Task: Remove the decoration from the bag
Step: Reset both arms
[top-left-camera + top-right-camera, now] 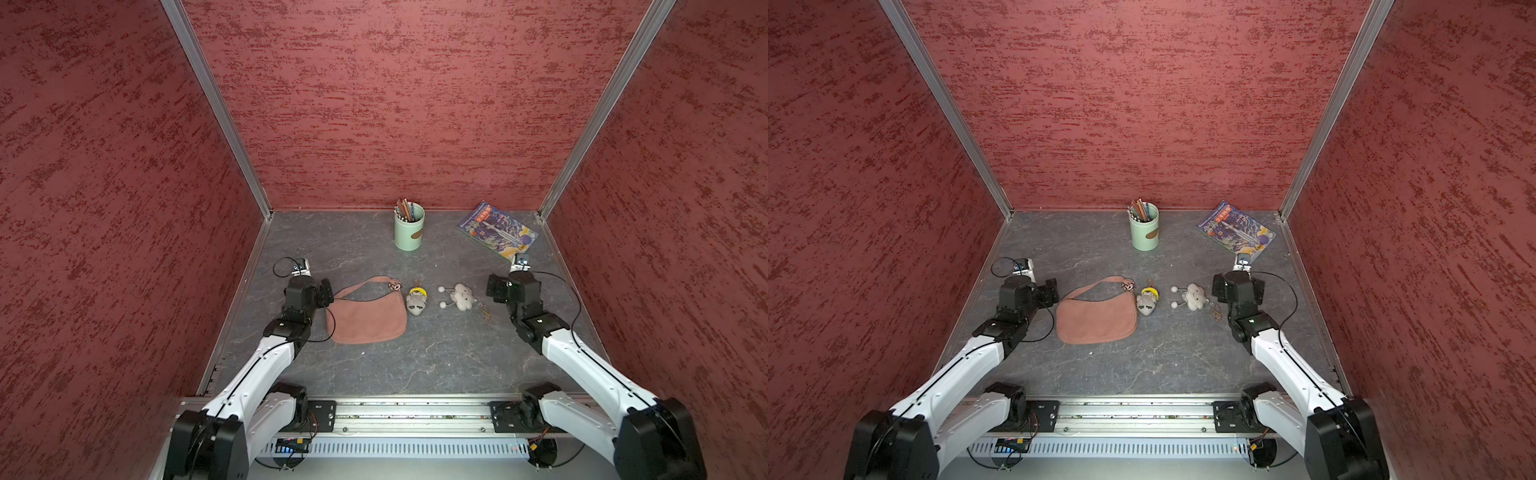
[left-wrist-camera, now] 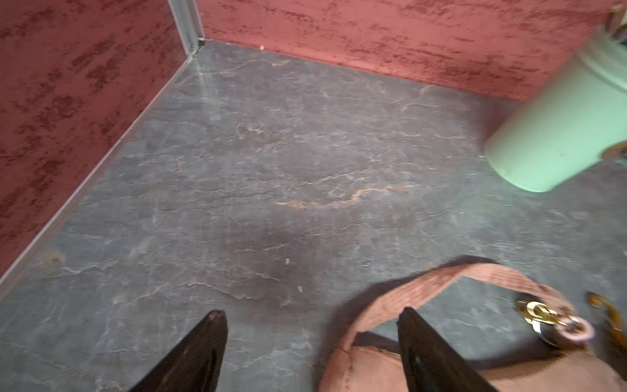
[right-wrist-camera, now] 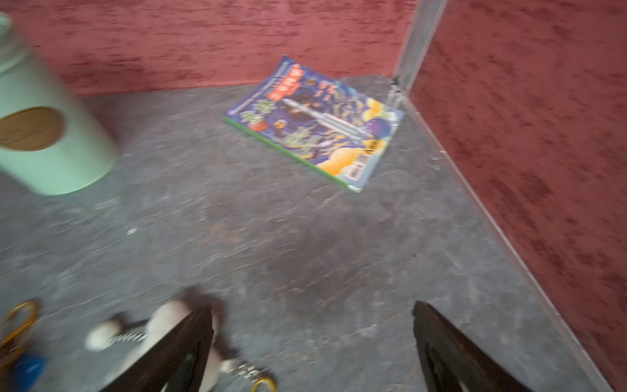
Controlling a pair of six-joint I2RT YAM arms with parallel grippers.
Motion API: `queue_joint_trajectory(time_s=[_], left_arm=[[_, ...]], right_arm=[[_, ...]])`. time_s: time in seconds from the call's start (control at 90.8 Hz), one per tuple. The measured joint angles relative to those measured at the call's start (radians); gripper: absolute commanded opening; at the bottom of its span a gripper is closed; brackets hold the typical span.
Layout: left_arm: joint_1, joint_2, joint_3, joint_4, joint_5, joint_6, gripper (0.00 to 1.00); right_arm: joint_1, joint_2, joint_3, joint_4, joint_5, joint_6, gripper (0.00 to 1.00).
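**Asker:** What does the bag look like?

**Me:** It's a dusty-pink, suede-like half-moon shoulder bag (image 1: 368, 318), lying flat on the grey marbled tabletop (image 1: 374, 365) with its rounded edge toward my base. Its short matching strap (image 1: 363, 283) arches over the far side. The strap ends in a gold clasp with a pink ring (image 2: 543, 315), at the end nearer the table's middle.

**Asker:** And where is it relative to you?

**Me:** It's left of centre, just beside my left gripper (image 1: 327, 293). In the left wrist view that gripper's black fingers (image 2: 200, 349) stand wide apart with bare table between them. One finger overlaps the bag's corner in that view, but nothing is clamped. My right gripper (image 3: 312, 305) gapes too and is empty.

**Asker:** Count everything.

**Me:** There is one bag, with one strap and one clasp. There are two plush charms:
- A small grey plush figure with a yellow cap (image 1: 417, 301) lies just beside the bag's clasp end.
- A pale cloud-shaped plush with spring limbs ending in white balls (image 1: 461, 297) lies farther right, near my right gripper. Its chain and gold clip (image 1: 484, 312) trail toward my right arm.

An amber clip (image 2: 602, 305) lies near the clasp. I cannot tell whether the two are linked.

One mint-green cylindrical cup of pencils (image 1: 409, 230) stands by the back wall. One colourful book with a rocket on its cover (image 1: 496, 230) lies in the far right corner. And there are my two grippers.
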Motion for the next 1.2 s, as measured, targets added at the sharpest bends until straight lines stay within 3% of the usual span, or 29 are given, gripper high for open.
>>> queue_joint_trajectory(time_s=[0.176, 0.242, 0.331, 0.507, 0.815, 1.201], left_arm=[[0.096, 0.101, -0.069, 0.281, 0.056, 0.04, 0.88], [0.138, 0.142, -0.089, 0.39, 0.108, 0.045, 0.95], [0.177, 0.206, -0.096, 0.492, 0.176, 0.062, 1.0], [0.187, 0.297, -0.099, 0.653, 0.297, 0.116, 1.0], [0.184, 0.512, -0.097, 0.837, 0.386, 0.175, 1.0], [0.186, 0.527, -0.062, 0.835, 0.344, 0.17, 1.0]], right_arm=[[-0.051, 0.198, -0.075, 0.303, 0.024, -0.083, 0.99], [-0.062, 0.276, -0.084, 0.402, 0.014, -0.102, 0.99], [-0.084, 0.313, -0.105, 0.503, -0.023, -0.114, 0.99], [-0.124, 0.358, -0.118, 0.674, -0.117, -0.116, 0.98], [-0.132, 0.503, -0.126, 0.851, -0.21, -0.129, 0.98], [-0.15, 0.516, -0.125, 0.864, -0.217, -0.122, 0.98]])
